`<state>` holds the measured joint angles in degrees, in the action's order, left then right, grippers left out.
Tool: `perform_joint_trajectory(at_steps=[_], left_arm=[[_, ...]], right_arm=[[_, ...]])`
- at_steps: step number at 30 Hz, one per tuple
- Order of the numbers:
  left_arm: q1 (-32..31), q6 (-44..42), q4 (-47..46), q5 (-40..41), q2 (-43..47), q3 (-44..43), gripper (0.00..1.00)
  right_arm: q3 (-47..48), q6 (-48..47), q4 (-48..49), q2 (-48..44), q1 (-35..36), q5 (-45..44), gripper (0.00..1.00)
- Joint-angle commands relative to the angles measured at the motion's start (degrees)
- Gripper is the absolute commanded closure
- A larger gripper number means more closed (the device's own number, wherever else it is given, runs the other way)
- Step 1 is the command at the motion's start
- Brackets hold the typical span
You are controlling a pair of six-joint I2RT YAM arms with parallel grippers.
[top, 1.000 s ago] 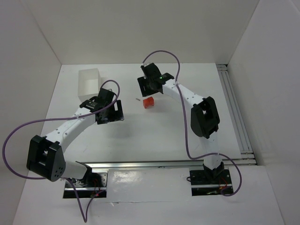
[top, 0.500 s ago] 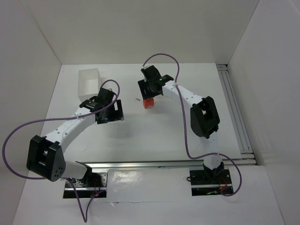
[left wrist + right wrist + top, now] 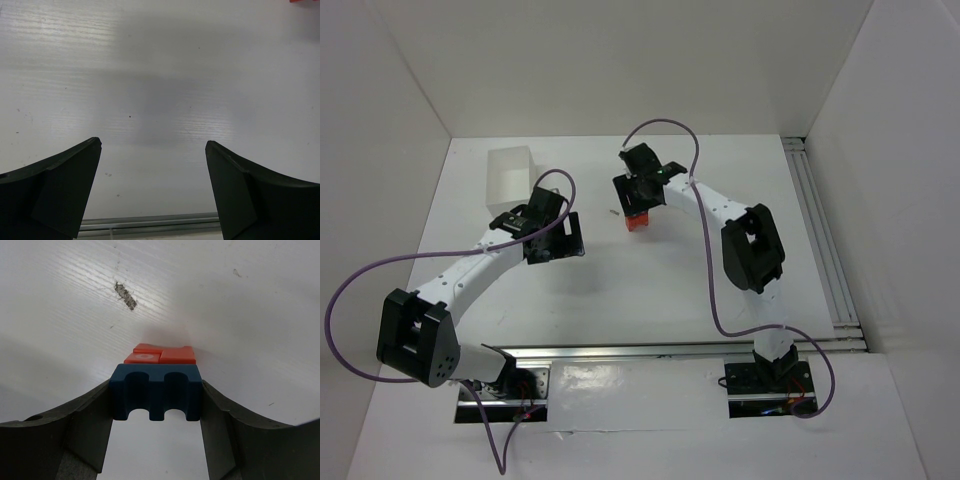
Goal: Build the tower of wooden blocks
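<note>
Right end effector [image 3: 156, 407] clamped on notched blue wooden block [image 3: 156, 382] over red-orange wooden blocks [image 3: 161, 354] on desk [image 3: 250, 300], stacking step; next, lower square & let go.

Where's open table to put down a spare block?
Free: the wide middle of the table, between the left gripper, the right arm and the near rail; also the far stretch between the white box and the right gripper. Crowded: at the red blocks, where that gripper holds the blue block.
</note>
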<state>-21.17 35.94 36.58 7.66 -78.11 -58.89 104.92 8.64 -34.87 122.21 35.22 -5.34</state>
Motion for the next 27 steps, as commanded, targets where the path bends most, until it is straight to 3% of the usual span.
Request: perform_joint_trajectory(at_steps=[1,27], left_arm=[[-0.2,-1.2,0.2,0.2,1.3,-2.0,0.01],[-0.2,-1.2,0.2,0.2,1.8,-1.5,0.01]], right_arm=[[0.0,-1.1,0.5,0.3,0.4,0.5,0.42],[0.5,-1.1,0.0,1.9,0.9,1.0,0.41]])
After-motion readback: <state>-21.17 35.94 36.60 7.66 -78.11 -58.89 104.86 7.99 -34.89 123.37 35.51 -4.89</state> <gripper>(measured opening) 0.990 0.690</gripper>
